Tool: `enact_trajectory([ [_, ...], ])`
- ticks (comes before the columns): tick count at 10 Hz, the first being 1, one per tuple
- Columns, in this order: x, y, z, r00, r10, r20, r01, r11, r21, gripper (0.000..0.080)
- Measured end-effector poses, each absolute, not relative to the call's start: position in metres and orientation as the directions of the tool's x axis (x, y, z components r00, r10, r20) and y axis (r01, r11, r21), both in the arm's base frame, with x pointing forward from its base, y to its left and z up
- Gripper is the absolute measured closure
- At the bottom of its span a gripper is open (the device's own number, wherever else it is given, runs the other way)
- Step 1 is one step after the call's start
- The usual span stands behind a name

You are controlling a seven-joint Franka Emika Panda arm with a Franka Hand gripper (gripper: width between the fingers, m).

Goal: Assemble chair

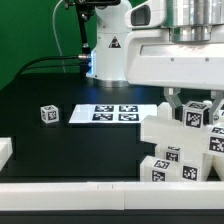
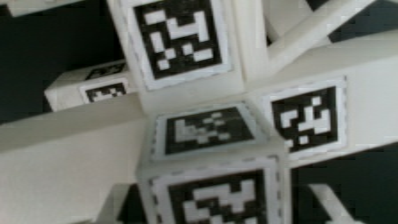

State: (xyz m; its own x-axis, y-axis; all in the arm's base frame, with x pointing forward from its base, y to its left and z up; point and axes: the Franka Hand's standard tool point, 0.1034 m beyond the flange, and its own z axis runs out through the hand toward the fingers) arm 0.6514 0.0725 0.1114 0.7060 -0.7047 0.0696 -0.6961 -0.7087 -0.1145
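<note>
Close-up of white chair parts [image 2: 196, 140], black-and-white tags [image 2: 183, 38], diagonal braces

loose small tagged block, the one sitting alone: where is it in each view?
Exterior view: the small tagged block stands alone on the table, to the exterior view's left of the marker board.
Wrist view: not in it; only close-up chair parts show.
Shared landmark: the chair parts, clustered at the exterior view's lower right.
</note>
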Motion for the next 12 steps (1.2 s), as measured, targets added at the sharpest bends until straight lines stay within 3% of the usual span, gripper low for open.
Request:
enact_trajectory([
  [6,0.651,0.046,0.111,0.348,-0.936,0.044,-0.928,-0.351,-0.122,0.0512],
  [8,0.651,0.047,0.111,0.358,-0.933,0.045,-0.925,-0.361,-0.122,0.0512],
  [9,0.651,0.047,0.111,0.358,-0.933,0.044,-0.925,-0.361,-0.122,0.0415],
  [10,0.651,0.047,0.111,0.358,-0.933,0.044,-0.925,-0.361,-0.122,0.0415],
  [11,0.651,0.047,0.111,0.358,-0.933,0.044,-0.925,-0.361,-0.122,0.0222],
  [12,0.651,0.048,0.112,0.358,-0.933,0.044,-0.924,-0.361,-0.124,0.0222],
])
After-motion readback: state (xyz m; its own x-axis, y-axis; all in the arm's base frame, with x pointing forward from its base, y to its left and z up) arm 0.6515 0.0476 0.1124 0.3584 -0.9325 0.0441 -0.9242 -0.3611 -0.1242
